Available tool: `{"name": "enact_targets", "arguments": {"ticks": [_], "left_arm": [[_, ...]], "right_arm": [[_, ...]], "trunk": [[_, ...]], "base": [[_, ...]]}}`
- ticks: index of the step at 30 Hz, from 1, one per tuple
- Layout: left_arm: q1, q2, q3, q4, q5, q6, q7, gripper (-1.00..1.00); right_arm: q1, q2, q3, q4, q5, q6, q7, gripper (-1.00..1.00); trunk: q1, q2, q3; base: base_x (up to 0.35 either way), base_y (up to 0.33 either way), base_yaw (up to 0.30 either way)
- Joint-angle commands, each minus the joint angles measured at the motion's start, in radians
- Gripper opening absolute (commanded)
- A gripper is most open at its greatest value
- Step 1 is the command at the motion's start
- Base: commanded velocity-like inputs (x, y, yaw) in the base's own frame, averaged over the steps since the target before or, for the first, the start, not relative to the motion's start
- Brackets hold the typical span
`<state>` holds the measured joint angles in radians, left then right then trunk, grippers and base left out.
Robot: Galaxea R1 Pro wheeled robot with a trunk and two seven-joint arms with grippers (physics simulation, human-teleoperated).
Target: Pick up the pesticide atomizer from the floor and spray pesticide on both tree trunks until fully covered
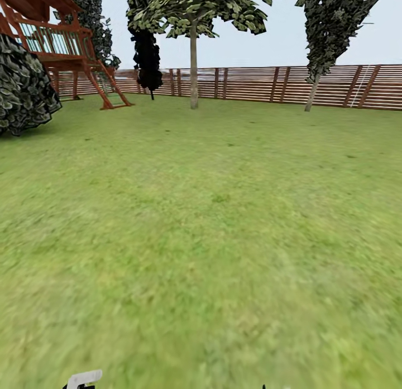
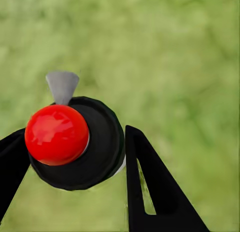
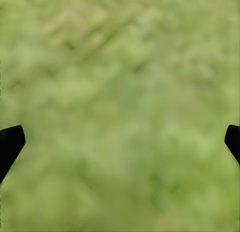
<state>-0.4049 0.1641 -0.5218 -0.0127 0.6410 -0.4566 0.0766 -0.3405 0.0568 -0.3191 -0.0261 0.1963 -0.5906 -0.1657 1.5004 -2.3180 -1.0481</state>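
The left gripper holds the spray can over the grass.
Head view: wide lawn [image 1: 212,238], trees [image 1: 193,70] far off by the fence [image 1: 251,84]. Left wrist view: the left gripper [image 2: 75,157] squeezes the pesticide atomizer [image 2: 80,147], red dot up. Right wrist view: the right gripper [image 3: 120,142] is wide apart, holding nothing.

From my head camera, the pesticide atomizer [image 1: 85,379] is cut off by the bottom edge; just its pale grey cap pokes in. In my left wrist camera, its body is hidden beneath its own dark top and red dot, and my left end effector [image 2: 75,157] has both fingers cropped by the frame. My right end effector [image 3: 120,142] shows two dark fingertips at the frame's sides, the rest cut off. The grass [image 3: 120,82] under both wrists is blurred.
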Motion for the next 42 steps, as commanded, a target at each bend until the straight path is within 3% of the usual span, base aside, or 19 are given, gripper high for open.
{"name": "enact_targets", "arguments": {"ticks": [1,42], "left_arm": [[0.000,0.000,0.000,0.000,0.000,0.000,0.000,-1.00],[0.000,-0.011,0.002,0.000,0.000,-0.001,0.000,-1.00]], "right_arm": [[0.000,0.000,0.000,0.000,0.000,0.000,0.000,1.00],[0.000,0.000,0.000,0.000,0.000,0.000,0.000,1.00]], "trunk": [[0.000,0.000,0.000],[0.000,0.000,0.000]], "base": [[0.339,0.000,0.000],[0.339,0.000,0.000]]}}
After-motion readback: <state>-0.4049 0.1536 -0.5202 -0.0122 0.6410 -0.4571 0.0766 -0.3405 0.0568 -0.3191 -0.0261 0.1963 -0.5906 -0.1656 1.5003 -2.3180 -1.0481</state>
